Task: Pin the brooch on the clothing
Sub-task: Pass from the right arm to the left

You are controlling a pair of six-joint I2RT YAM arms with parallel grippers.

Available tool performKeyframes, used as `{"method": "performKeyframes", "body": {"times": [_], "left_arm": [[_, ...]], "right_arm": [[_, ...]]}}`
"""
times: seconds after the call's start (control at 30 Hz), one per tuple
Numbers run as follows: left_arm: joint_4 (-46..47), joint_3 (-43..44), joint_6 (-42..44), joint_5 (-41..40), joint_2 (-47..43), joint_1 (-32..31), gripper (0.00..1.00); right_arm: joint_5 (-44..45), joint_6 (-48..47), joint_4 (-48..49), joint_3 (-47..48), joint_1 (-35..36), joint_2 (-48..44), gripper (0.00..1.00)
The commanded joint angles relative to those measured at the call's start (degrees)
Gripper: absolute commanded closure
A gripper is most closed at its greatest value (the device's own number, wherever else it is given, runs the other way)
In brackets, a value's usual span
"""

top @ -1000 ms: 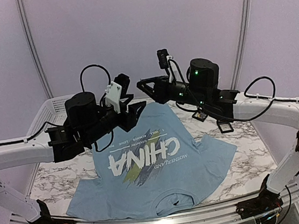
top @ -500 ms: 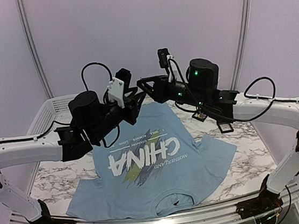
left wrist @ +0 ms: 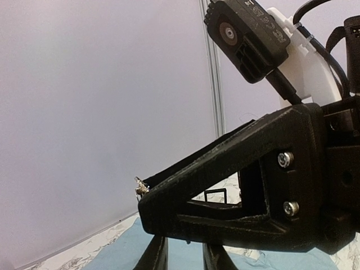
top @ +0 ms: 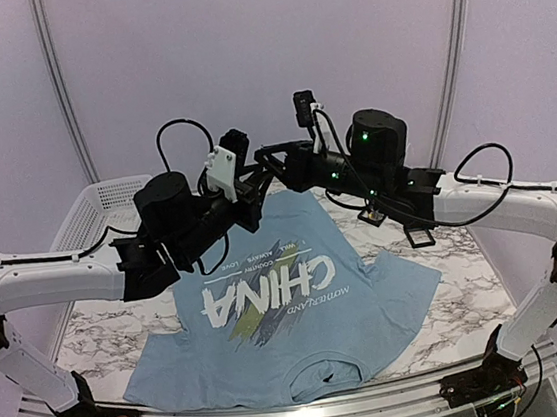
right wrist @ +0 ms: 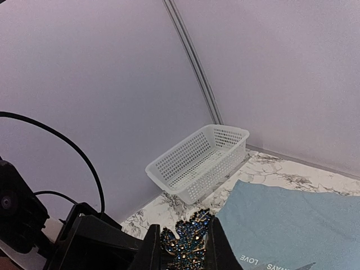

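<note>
The clothing, a light blue T-shirt with white "CHINA" lettering, lies flat on the marble table. My right gripper is shut on the brooch, a blue jewelled leaf-shaped piece with gold edges, held in the air above the shirt's far edge. In the top view the right gripper points left. My left gripper is raised just below and beside it, tips nearly touching. In the left wrist view the left fingers stand apart with nothing between them, and a glint of the brooch shows at the right gripper's tip.
A white mesh basket stands at the table's far left, also in the right wrist view. Small black square cases lie right of the shirt, under the right arm. Grey walls close in behind.
My left arm has risen and moved right, bringing its gripper up close to the right gripper's tip. The right arm and the brooch have stayed put.
</note>
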Motion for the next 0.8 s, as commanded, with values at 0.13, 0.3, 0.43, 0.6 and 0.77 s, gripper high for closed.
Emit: {"method": "performKeyframes", "body": {"times": [0.13,0.3,0.43,0.6,0.77], "left_arm": [[4.29,1.97,1.57,-2.64,1.05,-0.08,0.78],[5.18,1.71,2.15,-3.91,1.12,-0.08,0.82],[5.86,1.01,2.94,-3.21,0.74,-0.08,0.9],[6.57,0.13,3.85,-3.18,0.13,-0.08,1.0],[7.5,-0.75,3.91,-3.54,-0.38,-0.08,1.0]], "right_arm": [[-0.26,0.58,0.53,2.43,1.04,0.91,0.97],[-0.65,0.58,0.32,2.73,1.13,1.43,0.97],[-0.7,0.67,0.21,2.88,1.09,1.7,0.98],[-1.12,0.69,0.1,3.33,1.13,2.23,0.98],[-1.31,0.67,0.12,3.35,1.08,2.54,0.98]]}}
